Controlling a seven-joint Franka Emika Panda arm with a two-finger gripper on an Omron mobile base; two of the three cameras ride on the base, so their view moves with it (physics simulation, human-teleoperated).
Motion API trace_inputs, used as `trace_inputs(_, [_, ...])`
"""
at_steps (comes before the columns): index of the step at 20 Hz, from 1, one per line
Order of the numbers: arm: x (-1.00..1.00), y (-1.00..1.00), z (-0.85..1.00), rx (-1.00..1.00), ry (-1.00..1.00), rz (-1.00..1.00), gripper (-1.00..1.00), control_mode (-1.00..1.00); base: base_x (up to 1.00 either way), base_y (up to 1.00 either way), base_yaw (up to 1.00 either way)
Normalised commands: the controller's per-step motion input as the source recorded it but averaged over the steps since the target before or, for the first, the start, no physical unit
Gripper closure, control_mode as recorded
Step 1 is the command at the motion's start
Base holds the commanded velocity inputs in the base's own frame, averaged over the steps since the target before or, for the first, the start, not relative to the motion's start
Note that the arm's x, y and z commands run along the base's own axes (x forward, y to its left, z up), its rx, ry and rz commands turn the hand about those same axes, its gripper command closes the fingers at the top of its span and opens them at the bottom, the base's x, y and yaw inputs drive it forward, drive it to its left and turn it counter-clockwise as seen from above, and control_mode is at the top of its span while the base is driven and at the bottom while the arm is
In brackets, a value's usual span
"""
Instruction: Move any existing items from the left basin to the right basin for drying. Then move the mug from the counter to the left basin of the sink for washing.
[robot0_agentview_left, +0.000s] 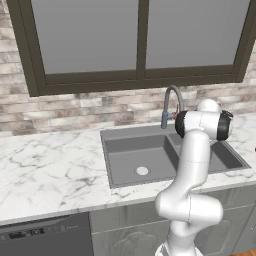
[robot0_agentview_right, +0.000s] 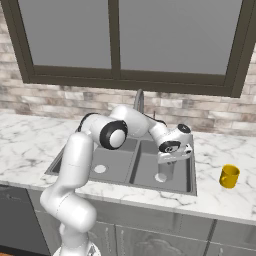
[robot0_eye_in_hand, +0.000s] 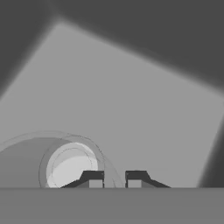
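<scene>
No readable text, labels, brand names, numbers or signs appear anywhere. The dark grey dishwasher front panel (robot0_agentview_left: 45, 235) set under the white marble tabletop (robot0_agentview_left: 50, 165) carries a short row of pale marks along its top strip, but they are too small and blurred to make out as letters or digits.

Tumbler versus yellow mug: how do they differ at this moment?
The tumbler is see-through grey and has no handle; the mug is solid bright yellow with a side handle. The tumbler hangs in the shut gripper over the narrower right basin; the mug stands untouched on the marble counter right of the sink. Both are small upright cylinders.
</scene>
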Motion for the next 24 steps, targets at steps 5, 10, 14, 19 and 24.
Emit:
trace_inputs(5, [0.00, 0.00, -0.01, 0.00, -0.01, 0.00, -1.00, -1.00, 0.00, 0.00, 0.00])
trace_inputs(10, [0.01, 0.00, 0.06, 0.00, 0.00, 0.00, -1.00, -1.00, 0.00, 0.00, 0.00])
trace_inputs(14, [0.00, -0.07, 0.65, 0.03, 0.00, 0.00, -1.00, -1.00, 0.00, 0.00, 0.00])
trace_inputs(19, [-0.09, -0.19, 1.00, 0.02, 0.01, -0.02, -1.00, -1.00, 0.00, 0.00, 0.00])
trace_inputs(24, [-0.49, -0.36, 0.63, -0.01, 0.00, -0.02, -1.00, -1.00, 0.00, 0.00, 0.00])
